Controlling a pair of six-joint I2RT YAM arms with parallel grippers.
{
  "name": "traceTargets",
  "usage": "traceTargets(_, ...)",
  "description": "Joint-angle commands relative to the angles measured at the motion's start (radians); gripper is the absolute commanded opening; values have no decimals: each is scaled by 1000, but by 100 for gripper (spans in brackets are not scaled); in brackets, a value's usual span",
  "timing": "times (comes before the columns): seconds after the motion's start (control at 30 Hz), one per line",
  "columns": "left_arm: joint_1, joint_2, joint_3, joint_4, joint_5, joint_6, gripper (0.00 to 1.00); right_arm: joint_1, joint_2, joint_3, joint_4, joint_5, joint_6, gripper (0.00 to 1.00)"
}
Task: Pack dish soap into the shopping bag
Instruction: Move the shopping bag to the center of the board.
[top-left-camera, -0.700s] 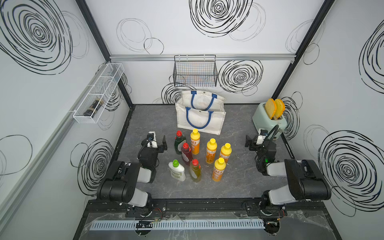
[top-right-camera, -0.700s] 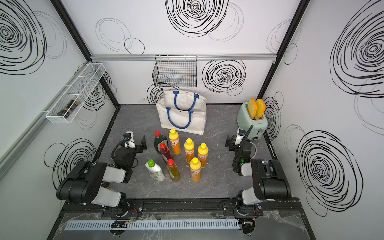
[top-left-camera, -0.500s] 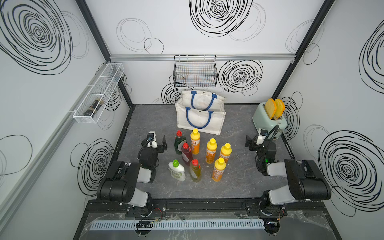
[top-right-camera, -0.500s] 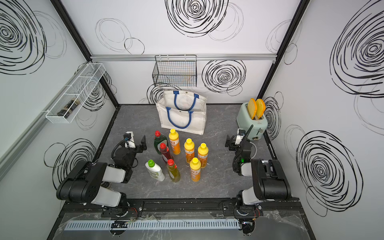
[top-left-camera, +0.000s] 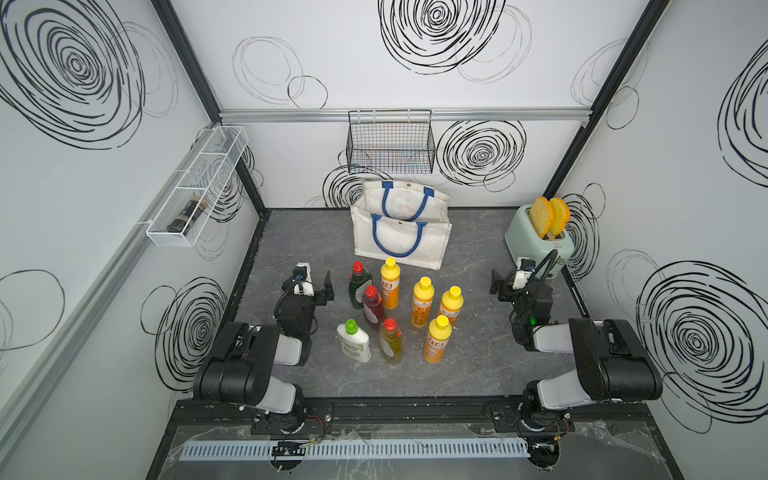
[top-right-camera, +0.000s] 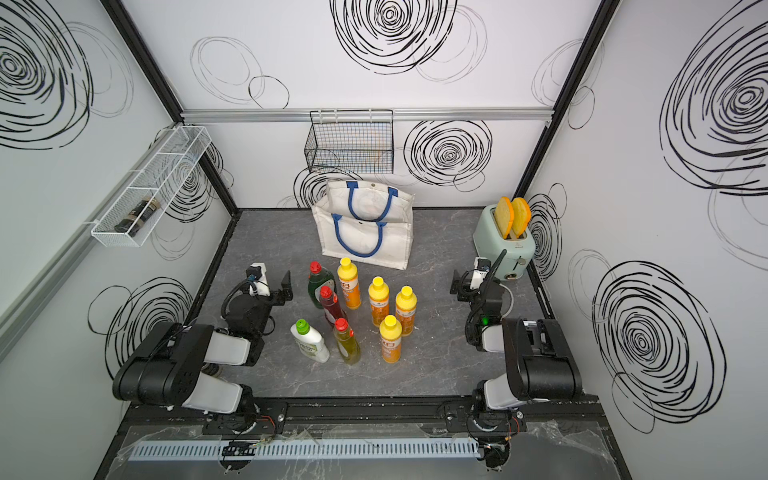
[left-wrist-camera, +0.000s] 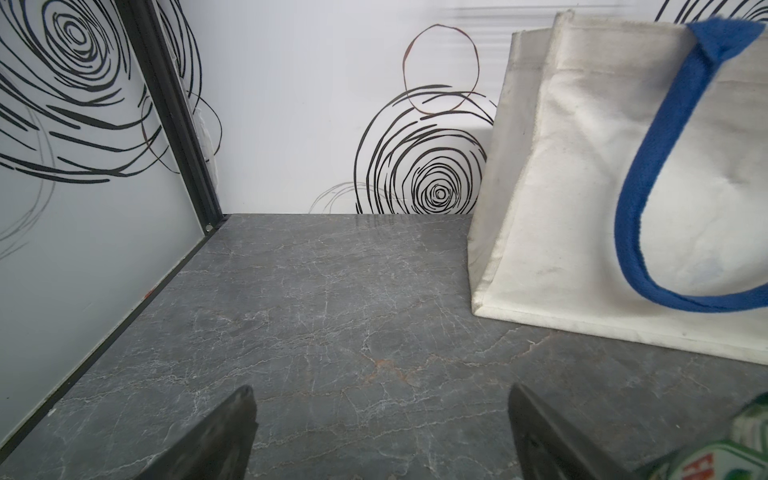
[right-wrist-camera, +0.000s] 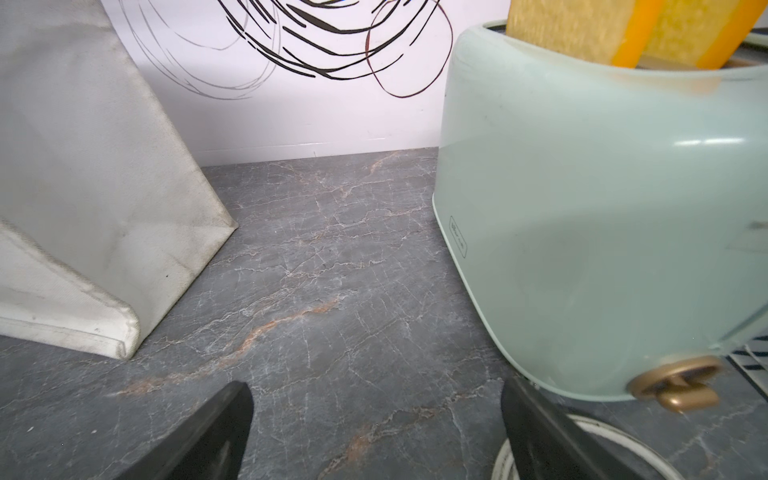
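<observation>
All eight small plastic dish-soap bottles (top-left-camera: 437, 347) stand upright in a loose cluster on the middle of the dark grey marbled counter (top-left-camera: 478, 365). None is in the bag. The four orange bottles with yellow caps (top-left-camera: 422, 305) fill the right of the cluster. The dark green bottle with a red cap (top-left-camera: 357, 289), the red bottle (top-left-camera: 372, 311) and the yellow-green bottle (top-left-camera: 390, 345) run down its left. The white bottle with a green cap (top-left-camera: 354, 345) sits near left. Just beyond them, at the far middle, the boxy off-white canvas shopping bag (top-left-camera: 401, 245) stands upright, mouth up, its blue rope handles drooping against its walls.

Nothing has shifted in the last moment: bottles, bag and both arms lie exactly as they did a beat ago. Packing has therefore not begun, and all eight bottles are left to move.

The left end effector (left-wrist-camera: 382, 395) has its fingers spread wide and empty, low over bare counter left of the cluster, with the dark green bottle just beside it. The right end effector (right-wrist-camera: 374, 390) is likewise spread and empty, on the right. It is close to the mint-green toaster (top-left-camera: 536, 245) and well apart from the bottles. The left arm looks better placed for a first pick.

A black wire basket (top-left-camera: 390, 143) hangs on the far wall above the bag, and a white wire shelf (top-left-camera: 199, 187) hangs on the left wall.
</observation>
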Motion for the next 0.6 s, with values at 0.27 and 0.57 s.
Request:
traceTargets(0.27, 4, -2, 20, 54, 7, 0, 96, -9, 10, 11, 39, -19, -10, 97)
traceTargets(0.57, 2, -51, 6, 39, -85, -32, 96, -19, -61, 103, -180, 80, 49, 97)
